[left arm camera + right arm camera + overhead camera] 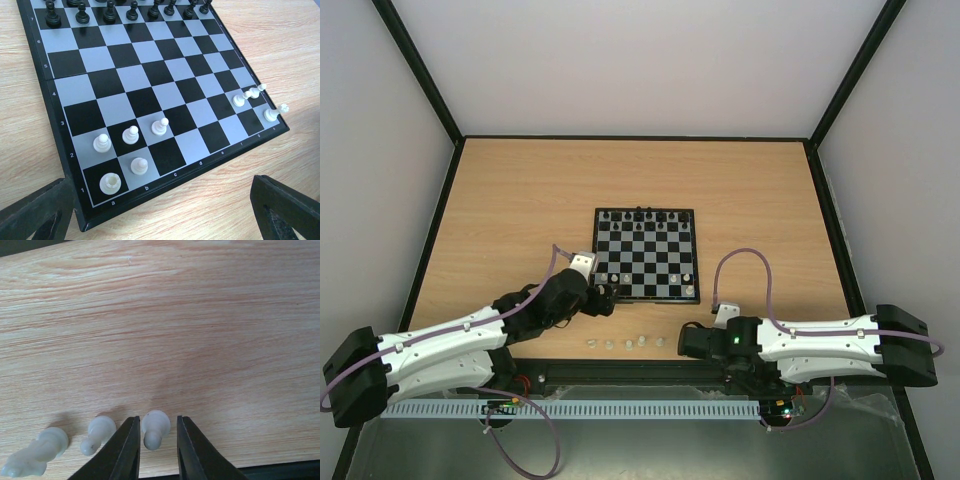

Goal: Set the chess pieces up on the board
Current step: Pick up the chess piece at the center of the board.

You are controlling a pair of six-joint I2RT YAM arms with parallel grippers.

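The board (646, 262) lies mid-table with black pieces (642, 214) along its far rows. In the left wrist view, several white chess pieces stand at the board's (165, 90) near-left corner, among them a rook (110, 183) and a pawn (139, 165), and more stand at its right edge (248, 95). My left gripper (605, 297) (165, 220) hangs wide open over that corner. My right gripper (685, 342) (157, 421) sits low on the table, its jaws narrow on either side of a standing white pawn (154, 429), with a small gap still showing on the pawn's right.
A row of loose pale pieces (620, 344) is on the wood near the table's front edge. Beside the straddled pawn stand another pawn (97, 434) and a larger piece (35, 457). The table's dark front edge (280, 471) is just behind my right fingers.
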